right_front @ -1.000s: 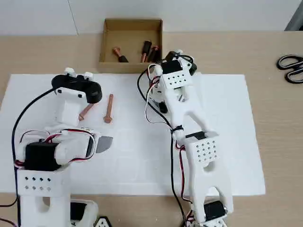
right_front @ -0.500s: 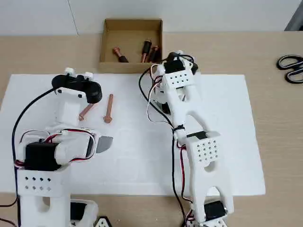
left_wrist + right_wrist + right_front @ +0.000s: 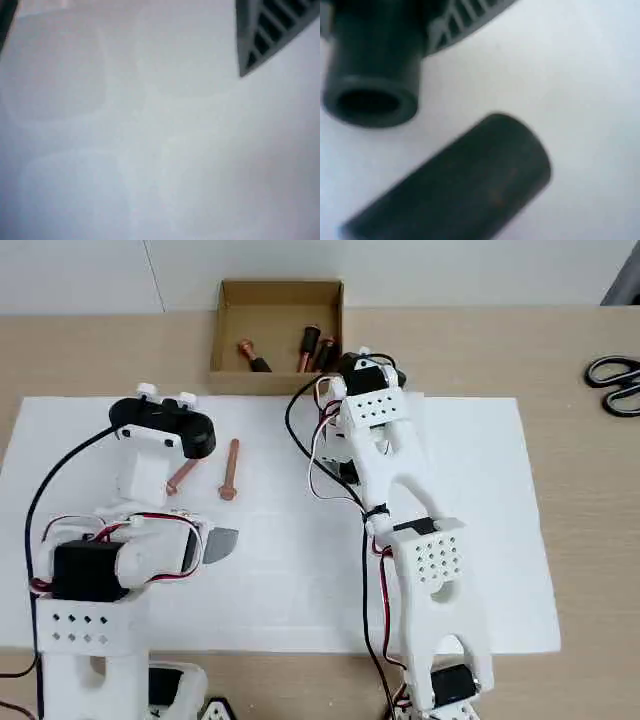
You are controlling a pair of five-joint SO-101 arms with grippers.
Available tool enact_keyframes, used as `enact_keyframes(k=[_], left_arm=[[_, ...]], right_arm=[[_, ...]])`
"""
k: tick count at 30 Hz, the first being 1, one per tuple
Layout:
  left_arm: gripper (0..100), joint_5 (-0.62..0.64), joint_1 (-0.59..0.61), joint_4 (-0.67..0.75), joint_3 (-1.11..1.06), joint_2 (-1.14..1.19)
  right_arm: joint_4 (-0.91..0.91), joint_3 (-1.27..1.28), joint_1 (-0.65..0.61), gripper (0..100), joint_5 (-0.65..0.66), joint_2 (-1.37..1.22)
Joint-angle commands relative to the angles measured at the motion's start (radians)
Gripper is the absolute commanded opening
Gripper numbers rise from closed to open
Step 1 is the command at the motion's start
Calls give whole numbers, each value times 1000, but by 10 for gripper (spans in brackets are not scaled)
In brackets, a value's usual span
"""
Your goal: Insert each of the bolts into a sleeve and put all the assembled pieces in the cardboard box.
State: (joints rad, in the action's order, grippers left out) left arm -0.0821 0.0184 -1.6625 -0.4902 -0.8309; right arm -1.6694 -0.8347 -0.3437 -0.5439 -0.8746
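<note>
Between the two arms the white sheet [image 3: 290,570] lay open, except for a loose bolt [image 3: 231,468] and a second bolt [image 3: 183,475] partly hidden by the left arm [image 3: 150,455]. The right arm [image 3: 375,410] crowded the cardboard box [image 3: 216,335] at its near right corner; its near left side stood free.

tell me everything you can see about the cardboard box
The cardboard box is a shallow, open-topped tray of plain brown card with low upright walls. It sits flat on the wooden table at the far edge of the white sheet. Inside lie three assembled pieces, copper-coloured bolts in black sleeves: one toward its left, two side by side at its right. An arm overlaps its near right corner; whether they touch cannot be told.
</note>
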Motion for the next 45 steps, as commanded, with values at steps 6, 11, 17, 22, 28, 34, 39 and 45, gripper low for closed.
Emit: enact_keyframes(k=[6,11,17,22,28,34,39,45], left_arm=[[291,-6,5,0,8,-8],[291,-8,5,2,10,-8],[291,-8,5,2,10,-8],[291,-8,5,2,10,-8],[291,-5,5,2,8,-8],[291,0,5,3,7,-8],[291,0,5,-2,4,-8],[291,0,5,-2,4,-8]], right_arm=[[-27,-3,-7,3,51,53],[-27,52,-12,2,51,280],[-25,293,-15,2,115,575],[-22,551,-15,2,193,779],[18,784,-13,3,258,921],[220,902,-7,3,285,874],[374,1002,-4,3,344,757],[387,1002,-7,5,572,668]])
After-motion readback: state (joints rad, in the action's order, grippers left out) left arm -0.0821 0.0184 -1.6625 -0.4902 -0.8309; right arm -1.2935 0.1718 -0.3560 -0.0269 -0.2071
